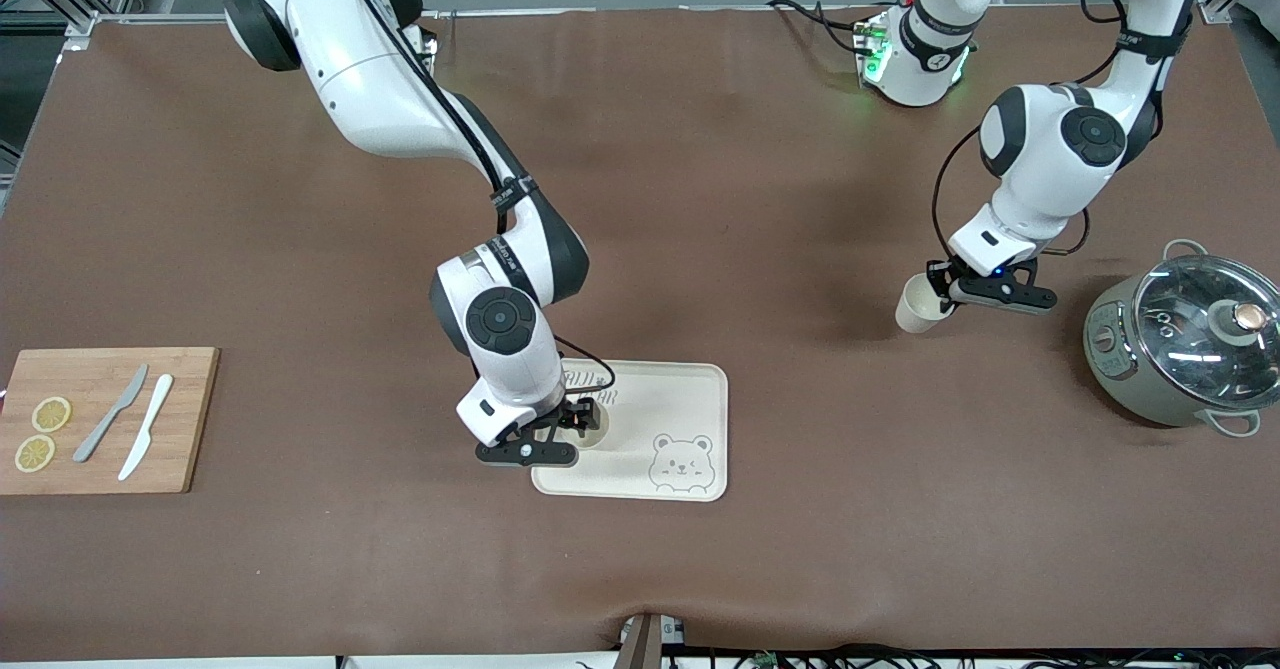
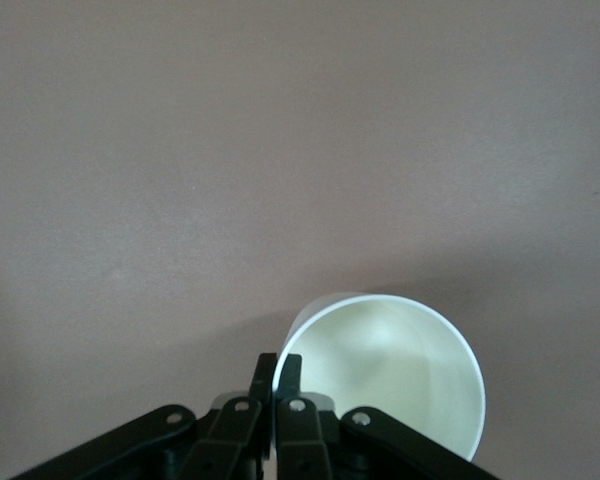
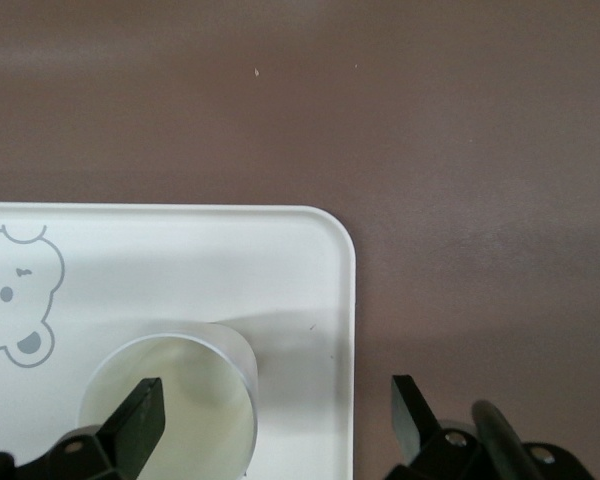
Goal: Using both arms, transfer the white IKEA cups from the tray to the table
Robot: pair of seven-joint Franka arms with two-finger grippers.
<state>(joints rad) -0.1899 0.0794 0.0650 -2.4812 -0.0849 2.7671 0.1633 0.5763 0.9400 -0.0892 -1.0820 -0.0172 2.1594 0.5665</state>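
Right gripper hides most of the tray's cup; tray lettering partly covered.

Bear-print tray, cooker, cutting board

One white cup stands upright on my tray; the other cup hangs tilted over bare table.
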